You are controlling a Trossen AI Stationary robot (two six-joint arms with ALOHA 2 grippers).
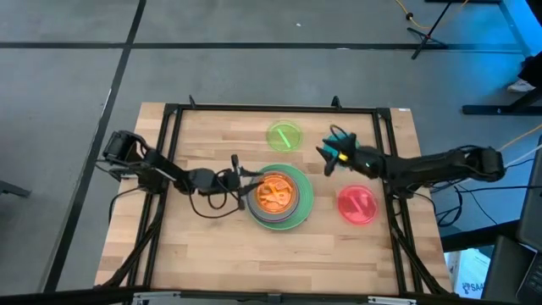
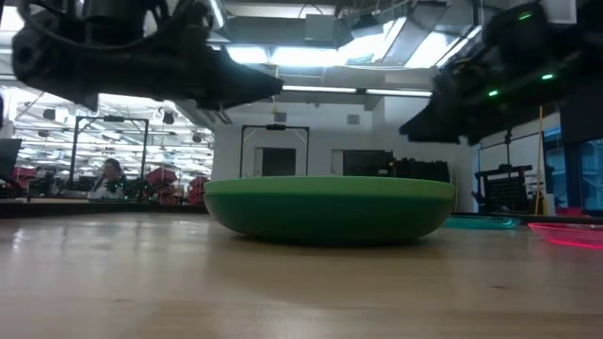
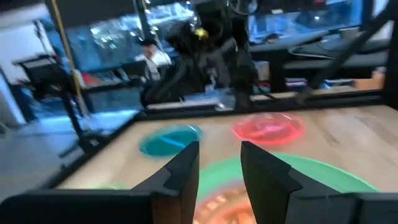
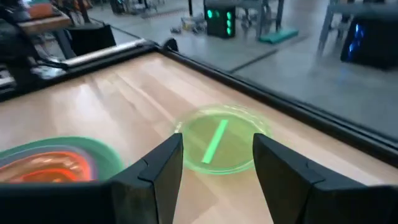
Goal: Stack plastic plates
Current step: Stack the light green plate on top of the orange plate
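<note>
A stack of plates (image 1: 278, 198) sits mid-table: a large green plate (image 2: 330, 209) at the bottom, a grey one above it and a translucent orange plate (image 1: 274, 193) on top. A lime plate (image 1: 284, 135) lies flat toward the far edge, and a red-pink plate (image 1: 357, 205) lies to the stack's right. A teal plate (image 3: 168, 142) rests on the table, mostly hidden under my right gripper. My left gripper (image 1: 251, 188) is open and hovers over the stack's left rim. My right gripper (image 1: 327, 152) is open, above the table, and faces the lime plate (image 4: 219, 145).
A black frame (image 1: 174, 127) runs around the wooden tabletop. Bare wood shows along the near edge and in the far-left part. Cables (image 1: 212, 203) trail by the left arm. A person (image 3: 152, 56) sits in the room beyond the table.
</note>
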